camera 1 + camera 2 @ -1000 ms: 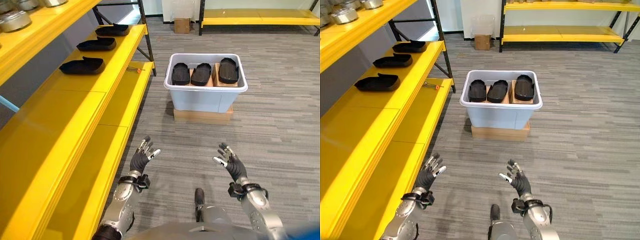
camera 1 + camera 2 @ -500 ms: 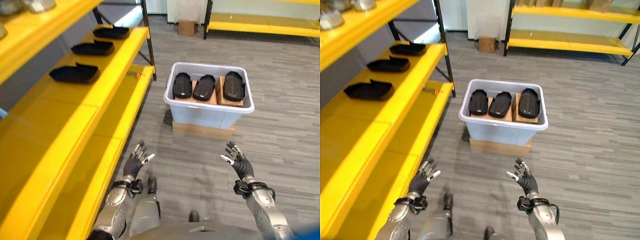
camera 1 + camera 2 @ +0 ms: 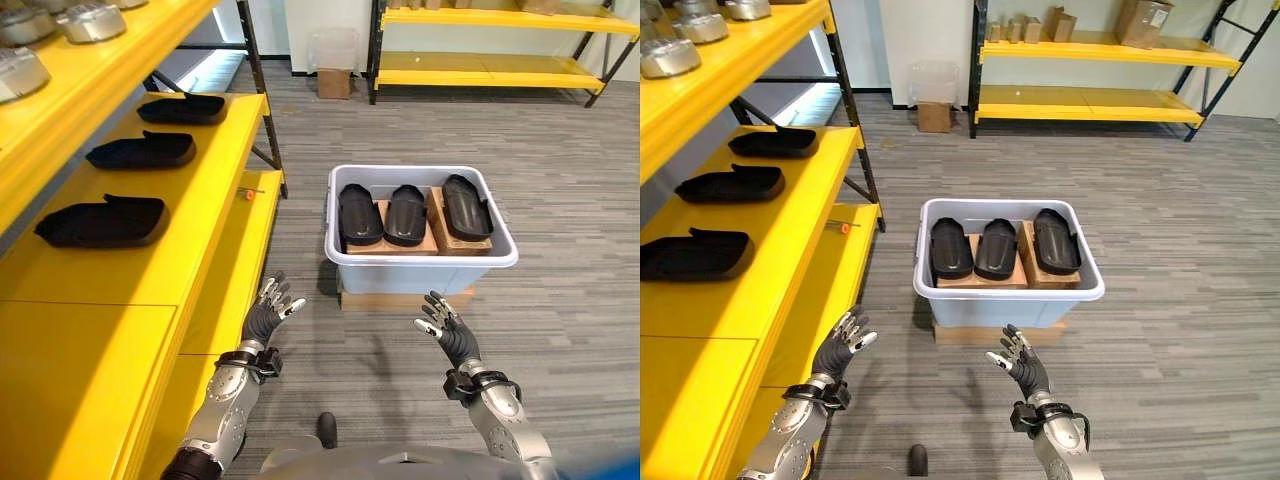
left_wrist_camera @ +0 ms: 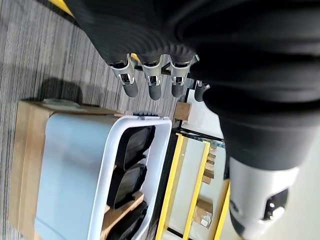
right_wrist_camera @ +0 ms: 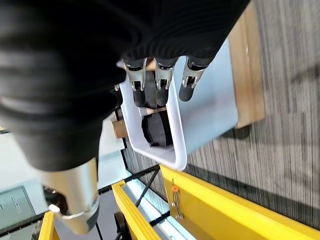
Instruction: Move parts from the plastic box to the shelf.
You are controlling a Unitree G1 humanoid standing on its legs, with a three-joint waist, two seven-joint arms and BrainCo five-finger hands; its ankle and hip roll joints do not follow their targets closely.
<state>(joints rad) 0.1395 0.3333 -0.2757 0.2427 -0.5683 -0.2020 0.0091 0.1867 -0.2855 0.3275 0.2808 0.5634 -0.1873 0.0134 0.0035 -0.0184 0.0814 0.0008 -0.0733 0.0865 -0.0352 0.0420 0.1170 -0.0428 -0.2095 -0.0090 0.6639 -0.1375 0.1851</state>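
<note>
**Approach to the box: both hands empty, parts not yet picked**

Change of state. Over the last second the whole scene has shifted in the head views, so the camera has moved, not the objects. The plastic box (image 3: 420, 225) now lies closer ahead of both hands than it did, and three parts on the shelf are nearer on the left-hand side. Judged from this, the robot is closing in for the next pick; no part is in hand.

Yellow shelf (image 3: 150, 250). Largest item, running along the outer side of the left hand (image 3: 268, 312). Flat, glossy painted decks on dark steel uprights. Three shelved parts (image 3: 105, 221) lie in a row, well apart from one another.

Plastic box. Pale grey-white, smooth moulded walls with a rolled rim, standing on a flat cardboard base (image 3: 405, 298). It sits ahead of and between the two hands, near the fingertips but not touched.

Parts in the box (image 3: 406, 214). Three black, matt, elongated shells with rounded ends, side by side on brown cardboard inserts.

Hands. The left hand and the right hand (image 3: 447, 331) are both spread, fingers straight and relaxed, palms facing roughly inward, holding nothing.

Small orange-tipped item (image 3: 247, 195). It rests on the lower shelf deck, beyond the left hand.
</note>
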